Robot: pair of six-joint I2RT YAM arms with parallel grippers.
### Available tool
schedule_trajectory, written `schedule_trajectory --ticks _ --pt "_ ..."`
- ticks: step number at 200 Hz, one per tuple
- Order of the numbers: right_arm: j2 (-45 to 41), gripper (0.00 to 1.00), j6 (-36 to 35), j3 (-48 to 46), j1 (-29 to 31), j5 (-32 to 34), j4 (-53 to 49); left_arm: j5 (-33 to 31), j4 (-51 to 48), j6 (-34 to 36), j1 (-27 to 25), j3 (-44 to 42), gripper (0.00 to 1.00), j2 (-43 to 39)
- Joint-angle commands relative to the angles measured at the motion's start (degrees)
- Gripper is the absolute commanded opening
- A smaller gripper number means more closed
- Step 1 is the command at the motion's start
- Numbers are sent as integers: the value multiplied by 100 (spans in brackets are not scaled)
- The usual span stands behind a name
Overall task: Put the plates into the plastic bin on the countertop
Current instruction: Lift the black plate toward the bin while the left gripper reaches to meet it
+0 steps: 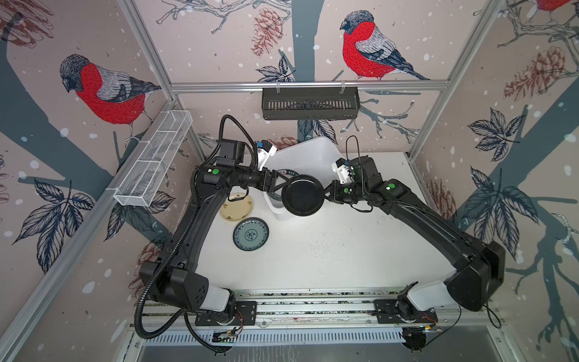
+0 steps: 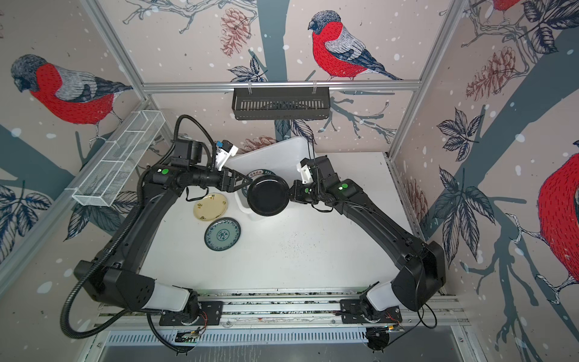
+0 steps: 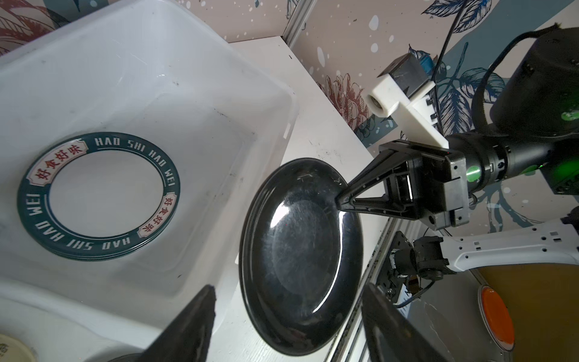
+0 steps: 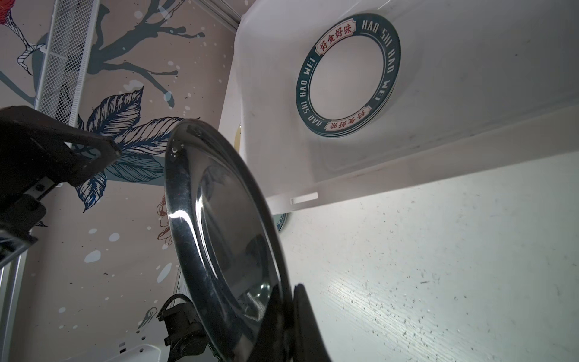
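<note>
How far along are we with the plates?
Done: white round plates with dark-green lettered rims lie stacked in the white plastic bin. In hand: the right hand grips the glossy black round plate over the bin's near edge; left hand open beside it. Left: pale yellow round plate and teal floral round plate on the countertop.

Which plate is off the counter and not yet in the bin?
The black plate, pinched at its rim by the right gripper; the yellow plate and teal plate lie on the counter.
</note>
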Motion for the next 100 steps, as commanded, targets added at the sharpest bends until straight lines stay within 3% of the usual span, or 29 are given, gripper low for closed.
schedule_trajectory --ticks 1,24,100 --pt "119 3 -156 199 -88 -226 205 209 233 -284 -14 -85 71 61" --pt "265 3 -190 335 -156 -358 240 352 346 -460 -14 -137 65 123" --pt "385 3 -241 378 -355 -583 424 207 426 -576 -7 -62 60 383"
